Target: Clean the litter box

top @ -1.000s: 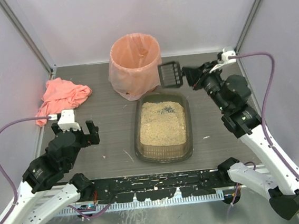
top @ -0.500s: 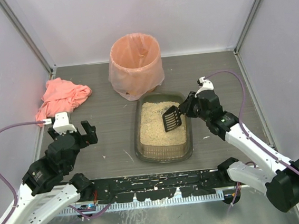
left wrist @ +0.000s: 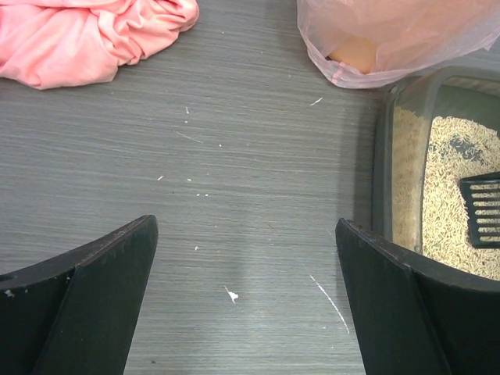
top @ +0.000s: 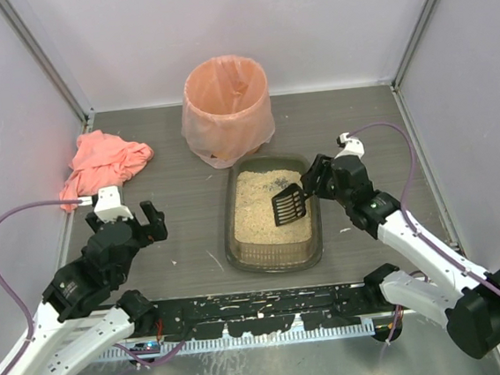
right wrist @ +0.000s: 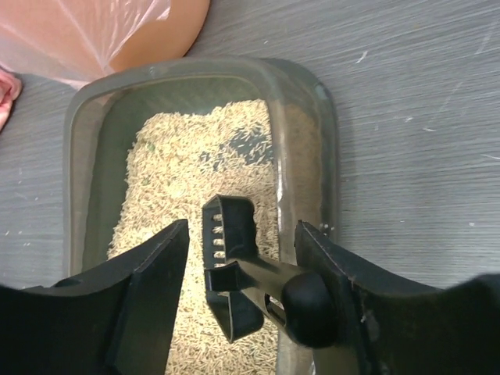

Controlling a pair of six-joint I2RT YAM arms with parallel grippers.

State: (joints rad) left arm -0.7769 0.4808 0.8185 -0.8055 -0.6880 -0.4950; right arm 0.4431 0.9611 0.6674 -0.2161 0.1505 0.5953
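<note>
The litter box [top: 275,260], a dark shallow tray of beige granules, sits mid-table. A black slotted scoop [top: 289,203] rests in it, its head on the litter and its handle leaning over the right rim. My right gripper [top: 313,184] is at that rim and open. In the right wrist view the scoop [right wrist: 234,234] lies between the jaws, with a gap on the left side and its knob against the right finger. A dark patch [right wrist: 250,144] shows in the litter at the far end. My left gripper [left wrist: 246,225] is wide open above bare table, left of the litter box [left wrist: 384,156].
A round bin with a peach bag [top: 226,105] stands just behind the tray. A crumpled pink cloth [top: 104,164] lies at the back left. White specks and scratches dot the table [left wrist: 234,156]. Walls close the sides and back.
My right arm brought the scoop down from beside the bin into the litter box, and its jaws have now parted from the handle. The left arm barely shifted.
</note>
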